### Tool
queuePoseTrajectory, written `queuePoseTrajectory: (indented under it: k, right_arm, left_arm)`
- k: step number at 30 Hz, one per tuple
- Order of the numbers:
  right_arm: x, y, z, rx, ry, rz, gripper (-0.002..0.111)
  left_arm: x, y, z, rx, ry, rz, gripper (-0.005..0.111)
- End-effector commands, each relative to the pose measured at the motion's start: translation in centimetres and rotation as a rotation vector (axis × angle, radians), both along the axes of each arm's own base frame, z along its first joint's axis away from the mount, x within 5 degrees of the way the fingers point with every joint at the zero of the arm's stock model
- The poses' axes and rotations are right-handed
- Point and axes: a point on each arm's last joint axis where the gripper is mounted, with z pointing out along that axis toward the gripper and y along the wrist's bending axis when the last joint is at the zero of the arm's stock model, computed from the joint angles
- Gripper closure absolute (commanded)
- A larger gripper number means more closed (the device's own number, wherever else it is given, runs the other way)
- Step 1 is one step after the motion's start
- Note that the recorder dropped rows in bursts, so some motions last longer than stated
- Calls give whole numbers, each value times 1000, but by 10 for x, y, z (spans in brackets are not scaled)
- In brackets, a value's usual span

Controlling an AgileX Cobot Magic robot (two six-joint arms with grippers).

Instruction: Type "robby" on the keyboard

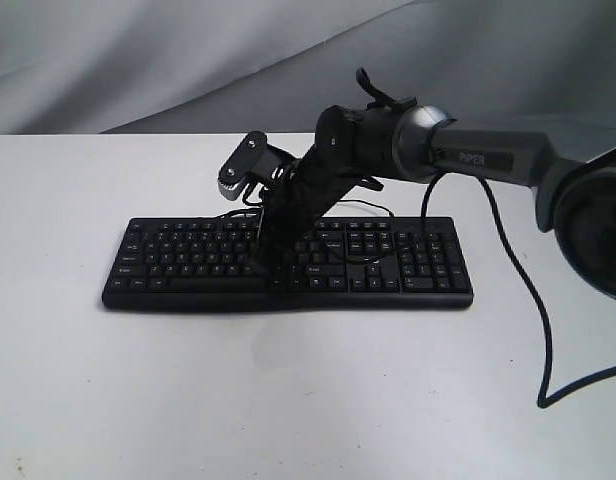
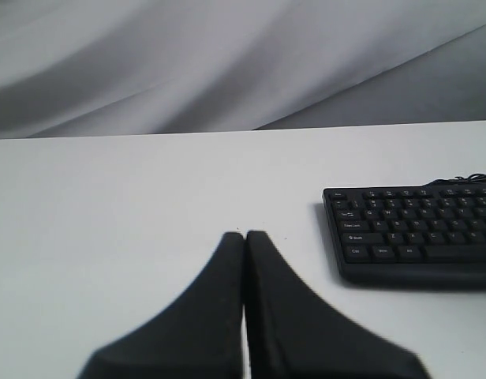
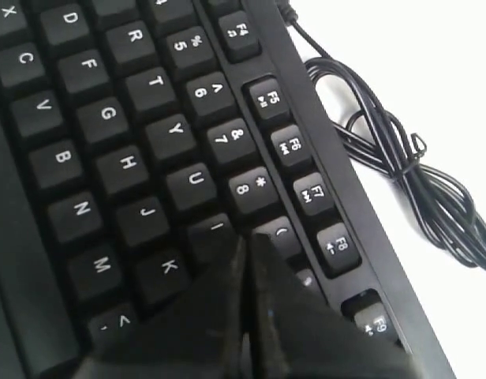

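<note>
The black keyboard (image 1: 188, 265) lies flat across the middle of the white table (image 1: 288, 400). My right gripper (image 1: 265, 266) reaches down from the right onto its letter keys. Seen from the right wrist, this gripper (image 3: 247, 237) is shut with nothing held, its tips over the keyboard (image 3: 109, 150) between the I key and the 9 key. My left gripper (image 2: 244, 234) is also shut and empty, hovering above bare table off the end of the keyboard (image 2: 416, 233). The exterior view does not show it.
The keyboard's thin black cable (image 3: 401, 166) lies bundled just behind the function-key row. Another black cable (image 1: 528, 300) hangs from the right arm and loops onto the table at the right. A grey cloth backdrop (image 1: 138, 60) stands behind the table.
</note>
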Motion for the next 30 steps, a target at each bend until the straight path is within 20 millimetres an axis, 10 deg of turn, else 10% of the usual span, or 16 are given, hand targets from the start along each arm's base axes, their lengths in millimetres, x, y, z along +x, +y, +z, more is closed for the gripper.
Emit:
queuePoseTrajectory:
  k: [1,13,19,30]
  right_arm:
    - [2,-2,-10,-7,12,-4,108]
    - [-10,29,36,81,-30,47,108]
    - [-23,61,30,74,-9,120,108]
    - [-25,56,21,0,41,116,108]
  left_arm:
    - [0,0,-1,-11,-5,2,106]
    - [0,0,-1,-11,-5,2,106]
    - [0,0,-1,-11,-5,2,106]
    - [0,0,-1,-11,-5,2,106]
